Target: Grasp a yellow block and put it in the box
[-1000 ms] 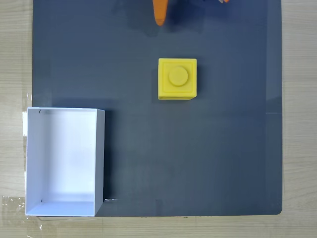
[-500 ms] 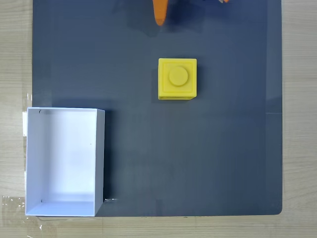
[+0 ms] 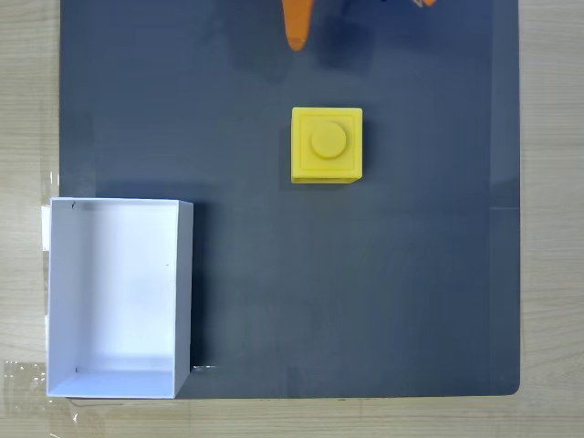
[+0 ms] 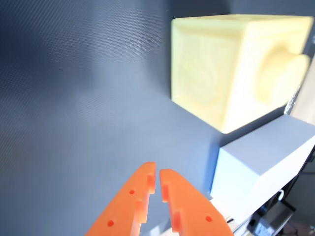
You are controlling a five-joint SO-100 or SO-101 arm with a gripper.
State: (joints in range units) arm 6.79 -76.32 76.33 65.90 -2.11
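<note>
While the yellow block [image 3: 327,145] sits stud-up on the dark mat [image 3: 365,292] in the fixed view, it lies above and to the right of the box [image 3: 182,292], well apart from it, with bare mat between the two. Its top face shows one round stud inside a raised square border, and its sides run square with the mat's edges.

The box stands at the mat's lower left corner in that view, open at the top, white inside, with nothing in it. Its left wall hangs past the mat's edge over the pale wooden table [image 3: 552,228]. A strip of clear tape [image 3: 23,374] lies on the table by the box's lower left corner.

Above the block in the fixed view, an orange finger [image 3: 297,26] of the pincer [image 3: 297,41] pokes in from the top edge, its tip clear of the block and a little to the left of it.

From the wrist view, the pincer [image 4: 158,173] is clenched on nothing: its two orange fingers [image 4: 133,204] meet at the tips with only a hairline slit between them. Beyond the tips in that view the block [image 4: 221,73] looms large and pale, blurred, its stud facing right, and the box [image 4: 261,167] shows as a white corner beside it.
</note>
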